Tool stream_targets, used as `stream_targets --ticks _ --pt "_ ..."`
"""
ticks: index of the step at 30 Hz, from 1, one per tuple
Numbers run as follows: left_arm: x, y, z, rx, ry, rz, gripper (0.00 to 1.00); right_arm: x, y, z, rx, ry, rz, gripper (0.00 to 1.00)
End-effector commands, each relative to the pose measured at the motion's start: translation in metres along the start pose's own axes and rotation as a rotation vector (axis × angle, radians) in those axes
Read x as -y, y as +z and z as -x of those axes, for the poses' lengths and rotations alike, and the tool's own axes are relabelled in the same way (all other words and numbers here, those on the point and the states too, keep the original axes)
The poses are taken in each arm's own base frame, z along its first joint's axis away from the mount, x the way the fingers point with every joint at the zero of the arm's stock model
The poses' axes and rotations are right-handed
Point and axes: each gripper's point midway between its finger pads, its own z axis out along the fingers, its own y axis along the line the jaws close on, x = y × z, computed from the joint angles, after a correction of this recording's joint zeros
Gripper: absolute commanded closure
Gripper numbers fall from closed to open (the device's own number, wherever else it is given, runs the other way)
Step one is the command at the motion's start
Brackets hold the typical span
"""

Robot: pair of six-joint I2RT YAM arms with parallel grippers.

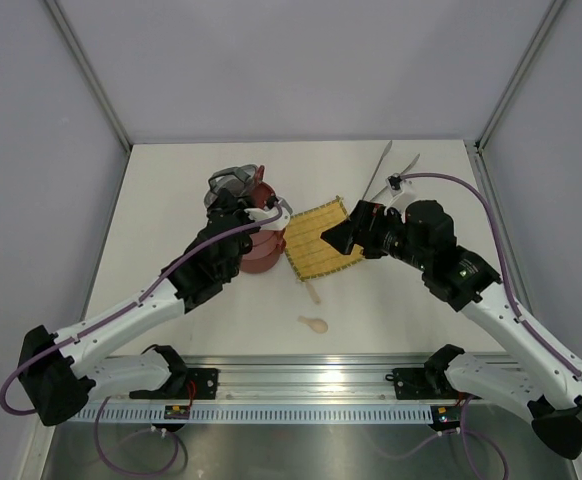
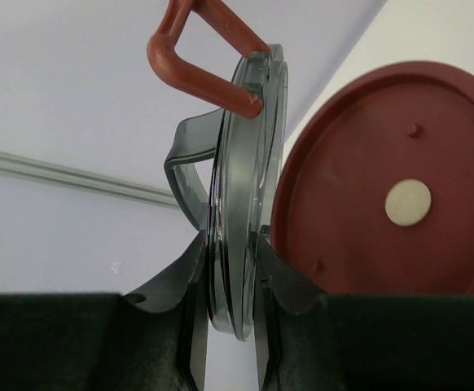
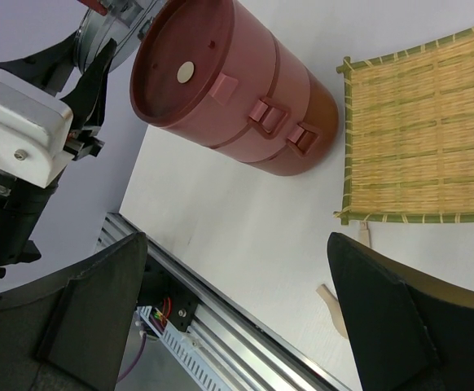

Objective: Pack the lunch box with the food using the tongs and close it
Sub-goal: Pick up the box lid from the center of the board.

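Note:
The lunch box (image 1: 261,250) stands as a stack of dark-red tiers (image 3: 245,98) topped by a flat red disc lid (image 2: 384,187). My left gripper (image 1: 231,200) (image 2: 230,244) is shut on the rim of the grey see-through top lid (image 2: 241,179), held on edge just behind the stack, its red clip (image 2: 204,57) sticking up. My right gripper (image 1: 336,238) (image 3: 237,240) hangs open and empty over the yellow mat's near corner, right of the box. The silver tongs (image 1: 376,175) lie at the far edge of the table. No food shows in any view.
The yellow woven mat (image 1: 323,240) (image 3: 424,122) lies right of the box. A small cream spoon (image 1: 313,323) (image 3: 335,305) rests near the front of the table. The metal rail (image 1: 301,375) runs along the near edge, with grey walls around the table.

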Motion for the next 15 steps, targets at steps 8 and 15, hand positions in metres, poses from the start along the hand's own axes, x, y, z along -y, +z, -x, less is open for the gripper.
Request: stream_targets --ticks 8,15 --pt "0.023 -0.020 0.004 0.061 -0.138 -0.143 1.00 -0.003 0.006 0.009 0.029 0.009 0.012 0.00" --pt "0.026 -0.021 0.007 0.048 -0.064 -0.137 1.00 -0.006 0.012 0.010 0.016 0.005 0.019 0.00"
